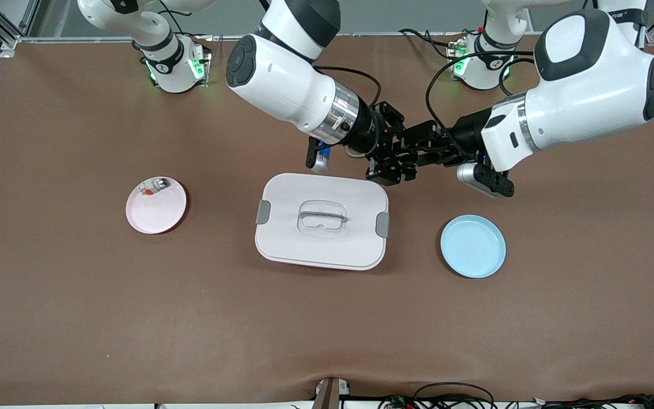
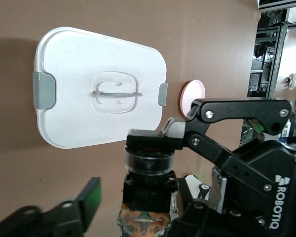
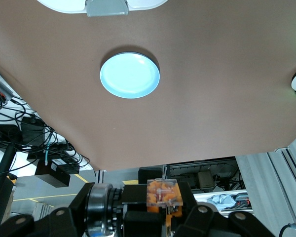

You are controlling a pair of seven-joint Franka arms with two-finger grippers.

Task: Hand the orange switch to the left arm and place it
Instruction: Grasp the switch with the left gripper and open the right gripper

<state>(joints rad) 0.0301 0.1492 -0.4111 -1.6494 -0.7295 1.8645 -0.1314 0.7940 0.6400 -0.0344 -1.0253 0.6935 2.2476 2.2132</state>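
Mid-air handover: right gripper (image 1: 390, 170) clenched on the orange switch (image 2: 147, 185), left gripper (image 1: 403, 149) meeting it with fingers around the part, though I cannot tell if they have gripped; both hang over bare table just farther from the front camera than the box (image 1: 321, 220). Risk, as I judge it: if the right lets go before the left pinches firmly, the switch drops onto the lid; a low carry toward the blue plate (image 1: 473, 246) could clip the box.
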